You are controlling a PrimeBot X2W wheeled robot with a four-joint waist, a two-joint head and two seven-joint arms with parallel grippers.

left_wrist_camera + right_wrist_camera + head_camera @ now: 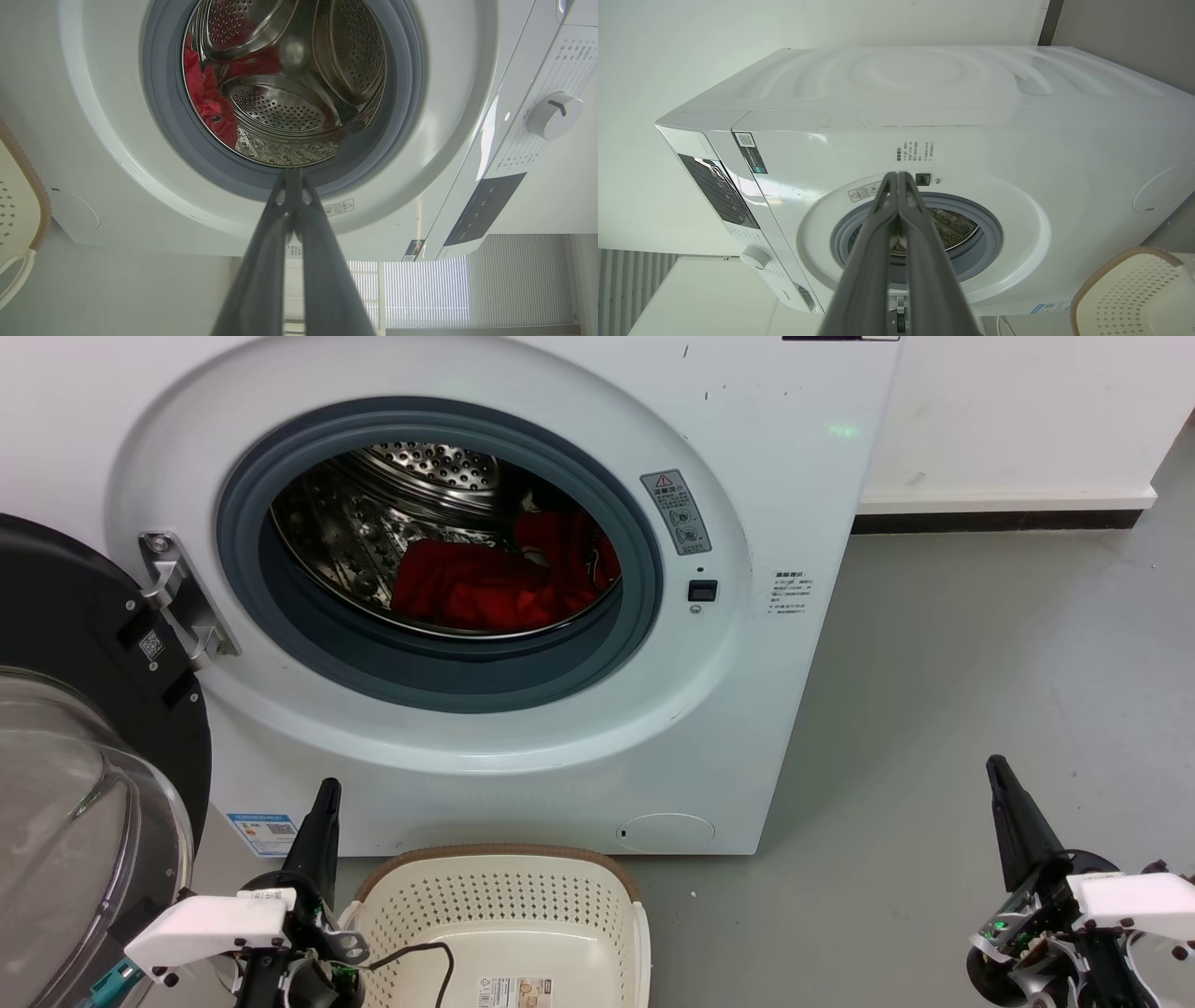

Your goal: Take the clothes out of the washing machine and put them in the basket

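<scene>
Both arms low, jaws pressed together and empty, facing the washing machine [747,709]

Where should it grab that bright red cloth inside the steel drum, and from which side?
Probably a raised fold at the near edge of the bright red cloth, reached straight in from the front through the grey rubber ring. It lies crumpled low in the perforated steel drum, so its ridges suit a pinch. The left claw, shut now, must open first.

Dark left claw [327,795], white casing [210,929], seemingly cabled
</scene>
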